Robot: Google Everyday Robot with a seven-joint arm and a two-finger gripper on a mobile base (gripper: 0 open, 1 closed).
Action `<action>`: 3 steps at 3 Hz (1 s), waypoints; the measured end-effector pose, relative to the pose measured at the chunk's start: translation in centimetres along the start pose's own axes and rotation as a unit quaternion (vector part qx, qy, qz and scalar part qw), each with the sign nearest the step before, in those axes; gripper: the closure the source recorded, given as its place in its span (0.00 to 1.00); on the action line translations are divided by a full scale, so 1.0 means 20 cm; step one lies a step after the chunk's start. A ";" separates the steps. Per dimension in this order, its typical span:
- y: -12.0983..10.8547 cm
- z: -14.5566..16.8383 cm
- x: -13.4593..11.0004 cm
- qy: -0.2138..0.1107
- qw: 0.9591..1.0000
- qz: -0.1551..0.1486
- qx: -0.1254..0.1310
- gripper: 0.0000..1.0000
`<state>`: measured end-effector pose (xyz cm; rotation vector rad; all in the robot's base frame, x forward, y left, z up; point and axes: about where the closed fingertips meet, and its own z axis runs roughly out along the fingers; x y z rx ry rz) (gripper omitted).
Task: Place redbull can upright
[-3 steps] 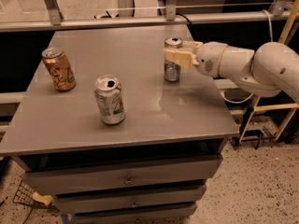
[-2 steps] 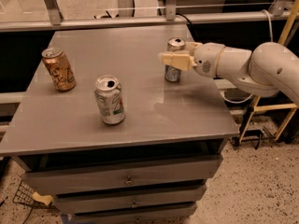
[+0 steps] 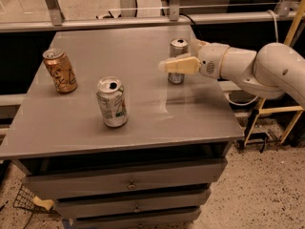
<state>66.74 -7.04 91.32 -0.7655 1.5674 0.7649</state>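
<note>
The redbull can (image 3: 178, 47), slim and silver, stands upright on the grey table (image 3: 143, 109) at its back right. My gripper (image 3: 170, 60) reaches in from the right, level with the can. One cream finger (image 3: 180, 65) lies across the front of the can and its tip sticks out past the can's left side. The other finger is mostly hidden behind the can. The jaws look spread wider than the can, so the gripper is open around it.
A wider white-green can (image 3: 112, 102) stands upright at the table's middle front. An orange-gold can (image 3: 59, 70) stands upright at the left. Drawers (image 3: 128, 182) sit under the tabletop. A railing (image 3: 119, 20) runs behind the table.
The near finger has slid left and a little lower across the can's front. The can has stayed upright in the same spot.
</note>
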 end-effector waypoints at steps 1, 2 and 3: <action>-0.08 -0.16 -0.06 0.018 0.998 -0.021 0.052 0.00; -0.17 -0.33 -0.09 0.035 0.994 -0.033 0.098 0.00; -0.32 -0.56 -0.08 0.027 0.989 -0.019 0.145 0.00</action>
